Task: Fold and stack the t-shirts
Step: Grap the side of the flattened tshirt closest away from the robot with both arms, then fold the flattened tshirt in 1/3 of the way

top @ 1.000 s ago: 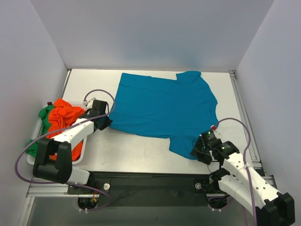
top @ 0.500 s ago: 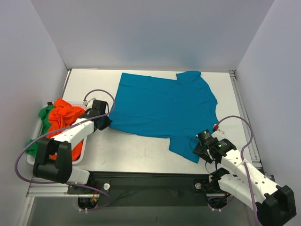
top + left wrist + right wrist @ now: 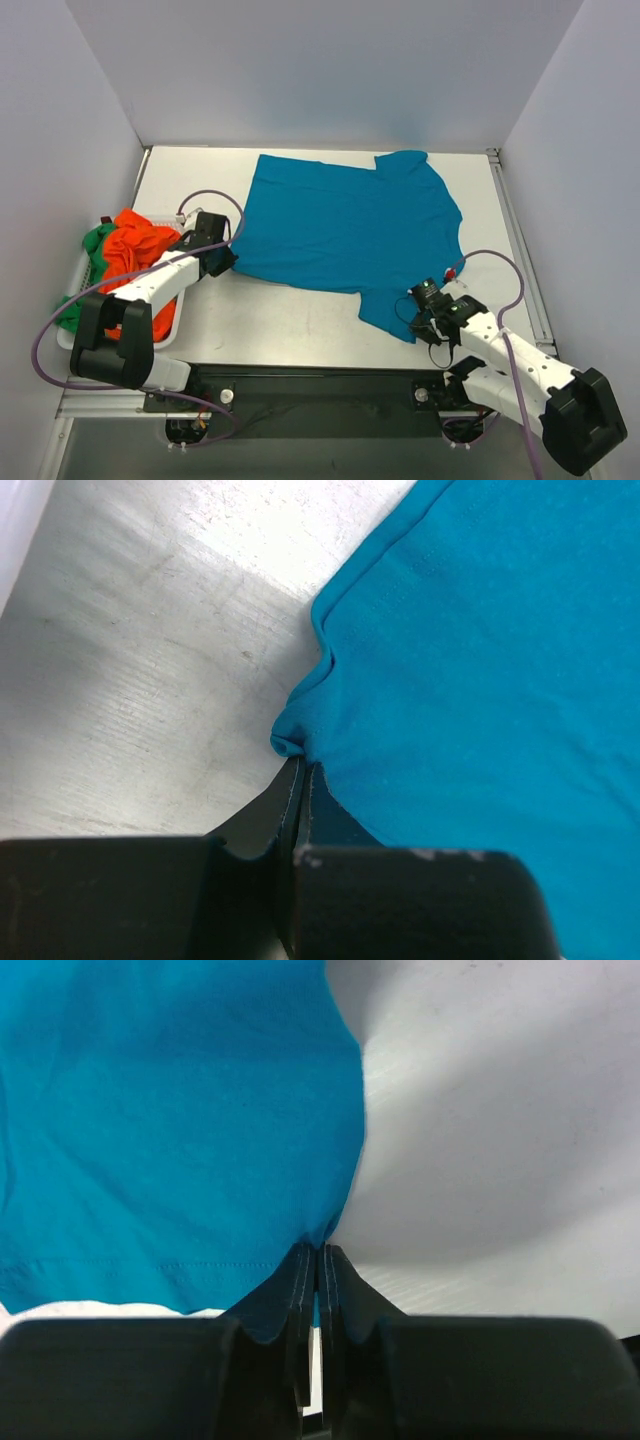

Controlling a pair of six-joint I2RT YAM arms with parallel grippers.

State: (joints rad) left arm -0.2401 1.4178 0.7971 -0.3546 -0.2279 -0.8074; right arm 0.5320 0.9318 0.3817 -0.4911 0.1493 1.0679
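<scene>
Shifted a little to the left and lower over the past second, the right tool now sits at the near corner of the teal-blue t-shirt, its arm lying flatter across the desk, while the left tool has not moved from the shirt's opposite near corner. Seen from the right wrist, the right tool has its two dark fingers pressed together on the edge of the teal-blue t-shirt, a sliver of teal cloth caught between them; the shirt spreads ahead and to the left of this tool, with bare desk ahead and to its right. From the left wrist, the left tool is likewise closed, pinching a small bunched fold at the hemmed corner of the shirt, which fans out ahead and to the right of the fingers, with scuffed desk to their left. From above, the garment lies flat and open between and beyond the two tools, collar end toward the right. Behind the left tool, beside its arm, an orange t-shirt and a green t-shirt sit crumpled in a white basket.
</scene>
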